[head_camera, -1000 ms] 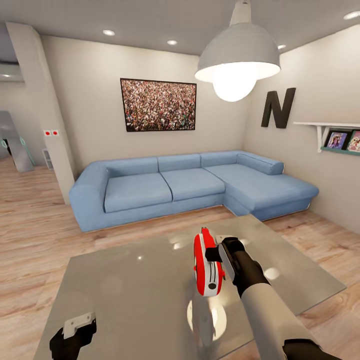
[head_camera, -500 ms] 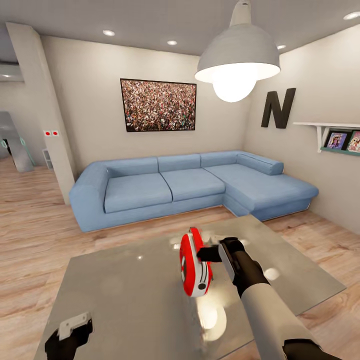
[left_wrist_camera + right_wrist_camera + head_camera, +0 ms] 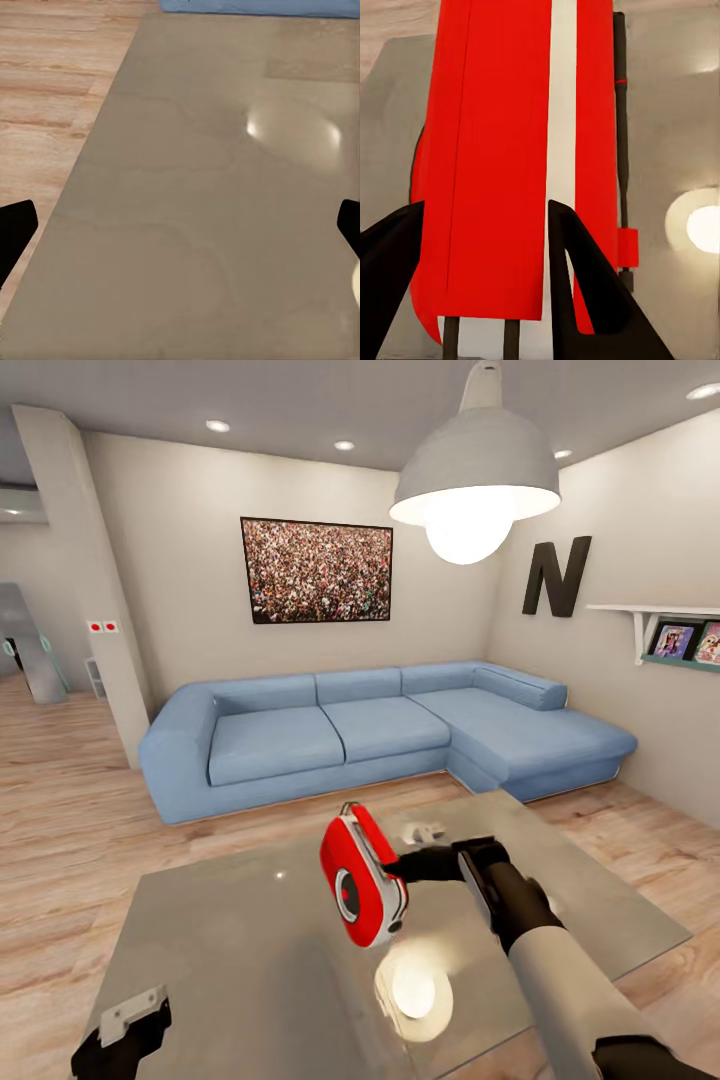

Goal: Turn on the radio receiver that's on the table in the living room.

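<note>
My right gripper (image 3: 412,863) is shut on the edge of the red and white radio receiver (image 3: 360,875) and holds it tilted above the glossy grey table (image 3: 220,940). Its round grey dial (image 3: 349,895) faces the head camera. In the right wrist view the radio receiver (image 3: 510,150) sits between both black fingers, with its thin wire handle (image 3: 621,150) along one side and my right gripper (image 3: 480,240) closed on it. My left gripper (image 3: 120,1028) hovers low over the table's near left corner; in its wrist view the left gripper (image 3: 180,225) is open above the bare table (image 3: 187,187).
A blue corner sofa (image 3: 370,730) stands beyond the table on the light wood floor (image 3: 70,830). The white pendant lamp (image 3: 475,470) hangs above, mirrored on the table top. A black letter N (image 3: 556,576) and a shelf (image 3: 660,625) are on the right wall.
My right gripper has carried the radio to the left and turned it, so the dial side now shows instead of the thin edge. The left gripper has sunk slightly toward the lower left.
</note>
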Controlling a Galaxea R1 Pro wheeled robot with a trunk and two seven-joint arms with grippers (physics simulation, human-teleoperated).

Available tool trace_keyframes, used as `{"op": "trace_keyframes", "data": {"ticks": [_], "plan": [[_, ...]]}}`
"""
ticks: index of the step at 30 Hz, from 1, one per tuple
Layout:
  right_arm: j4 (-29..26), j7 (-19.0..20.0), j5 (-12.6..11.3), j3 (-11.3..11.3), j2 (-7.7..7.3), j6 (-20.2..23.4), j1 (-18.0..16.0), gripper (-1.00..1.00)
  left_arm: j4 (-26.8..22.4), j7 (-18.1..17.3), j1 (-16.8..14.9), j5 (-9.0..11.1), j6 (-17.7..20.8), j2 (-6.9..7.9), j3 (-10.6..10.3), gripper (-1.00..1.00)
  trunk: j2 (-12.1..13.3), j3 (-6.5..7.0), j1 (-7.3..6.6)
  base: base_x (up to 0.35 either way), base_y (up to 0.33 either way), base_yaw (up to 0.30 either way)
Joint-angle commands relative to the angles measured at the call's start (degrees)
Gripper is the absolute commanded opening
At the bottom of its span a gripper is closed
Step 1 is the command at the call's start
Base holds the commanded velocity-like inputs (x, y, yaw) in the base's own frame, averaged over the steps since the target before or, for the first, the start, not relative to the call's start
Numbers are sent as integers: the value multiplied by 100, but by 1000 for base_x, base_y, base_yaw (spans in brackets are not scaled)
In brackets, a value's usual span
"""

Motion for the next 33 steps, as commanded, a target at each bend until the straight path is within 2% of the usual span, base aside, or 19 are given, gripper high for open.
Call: {"op": "trace_keyframes", "data": {"ticks": [1, 4, 5, 7, 10, 14, 18, 24, 25, 33], "plan": [[23, 315, 41, 15, -76, -138, -1, -100, 1, -4, 0, -2, 0, 12, -3, 100, 0, 0, 0, 0, 0, 0], [114, 1395, 177, 43, -334, -596, -1, -100, 1, -13, 0, -5, 0, 40, -7, 100, 0, 0, 0, 0, 0, 0], [127, 1581, 188, 45, -373, -655, -1, -100, 1, -13, 0, -5, 0, 40, -7, 100, 0, 0, 0, 0, 0, 0], [159, 2221, 237, 56, -500, -810, -1, -100, 1, -23, 0, -5, 0, 33, -9, 100, 0, 0, 0, 0, 0, 0], [177, 2664, 375, 61, -576, -889, -1, -100, 1, -149, 0, -5, 2, 22, -14, 100, 0, 0, 0, 0, 0, 0], [190, 2858, 548, 58, -610, -920, -1, -100, 1, -622, 0, -10, 17, 50, -18, 100, 0, 0, 0, 0, 0, 0], [194, 2907, 582, 56, -617, -926, -1, -100, 1, -1045, 0, -21, 25, 52, -17, 100, 0, 0, 0, 0, 0, 0], [195, 3098, 578, 53, -619, -928, -1, -100, 3, -1178, 0, -31, 27, 39, -17, 100, 0, 0, 0, 0, 0, 0], [195, 3165, 578, 49, -619, -928, -1, -100, 6, -1183, 0, -31, 27, 34, -17, -100, 0, 0, 0, 0, 0, 0], [195, 3308, 582, 21, -619, -928, -1, -100, -1, -1176, 0, -31, 27, 21, 27, -100, 0, 0, 0, 0, 0, 0]]}}
